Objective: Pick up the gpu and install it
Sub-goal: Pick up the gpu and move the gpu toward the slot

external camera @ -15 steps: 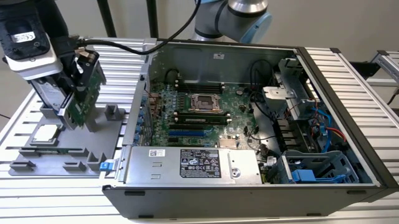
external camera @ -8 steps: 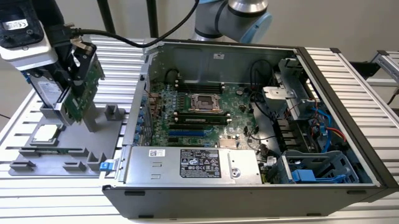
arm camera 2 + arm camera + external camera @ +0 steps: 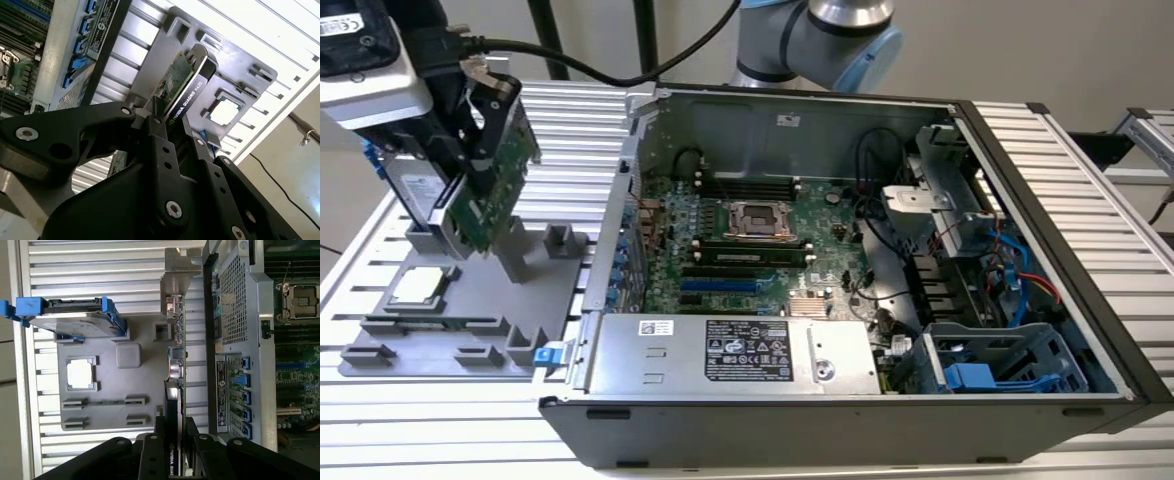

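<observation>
The gpu (image 3: 491, 192), a thin card with a green board face, hangs tilted over the grey parts holder (image 3: 520, 300) at the exterior view's left. My gripper (image 3: 470, 120) is shut on its upper end. In the first wrist view the gpu (image 3: 175, 357) runs edge-on away from the gripper (image 3: 173, 442), its silver bracket (image 3: 176, 270) at the far end. In the second wrist view the black fingers (image 3: 156, 137) clamp the gpu (image 3: 186, 82) on both faces. Whether the card's lower end still touches the holder I cannot tell.
The open computer case (image 3: 1067, 260) lies to the exterior view's right of the holder, with its motherboard (image 3: 734, 240) exposed and a power supply (image 3: 720, 350) along the front. On the holder stand a silver hard drive in a blue frame (image 3: 75, 322) and a square CPU chip (image 3: 81, 374).
</observation>
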`<state>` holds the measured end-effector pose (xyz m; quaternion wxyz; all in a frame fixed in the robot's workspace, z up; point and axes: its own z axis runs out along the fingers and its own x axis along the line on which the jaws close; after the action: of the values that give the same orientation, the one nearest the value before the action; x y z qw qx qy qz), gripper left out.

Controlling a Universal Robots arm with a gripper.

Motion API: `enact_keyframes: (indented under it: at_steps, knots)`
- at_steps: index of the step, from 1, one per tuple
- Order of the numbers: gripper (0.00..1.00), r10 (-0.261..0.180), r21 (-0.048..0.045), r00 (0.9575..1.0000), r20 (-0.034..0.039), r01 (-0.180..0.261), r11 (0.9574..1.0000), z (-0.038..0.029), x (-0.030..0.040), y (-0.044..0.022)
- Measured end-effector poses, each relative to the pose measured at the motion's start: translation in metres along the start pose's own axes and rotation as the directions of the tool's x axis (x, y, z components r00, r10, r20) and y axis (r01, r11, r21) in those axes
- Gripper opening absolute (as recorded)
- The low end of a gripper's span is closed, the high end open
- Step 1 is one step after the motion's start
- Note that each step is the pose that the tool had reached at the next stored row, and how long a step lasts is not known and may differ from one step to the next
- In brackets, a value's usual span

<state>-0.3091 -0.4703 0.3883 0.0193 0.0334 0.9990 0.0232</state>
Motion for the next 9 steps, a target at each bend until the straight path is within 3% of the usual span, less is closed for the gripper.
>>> enact_keyframes:
  at_steps: [9]
  knots:
    - [0.00, 0.000, 0.0000, 1.0000, 0.0000, 0.000, 1.0000, -0.0140, -0.0005, 0.0007]
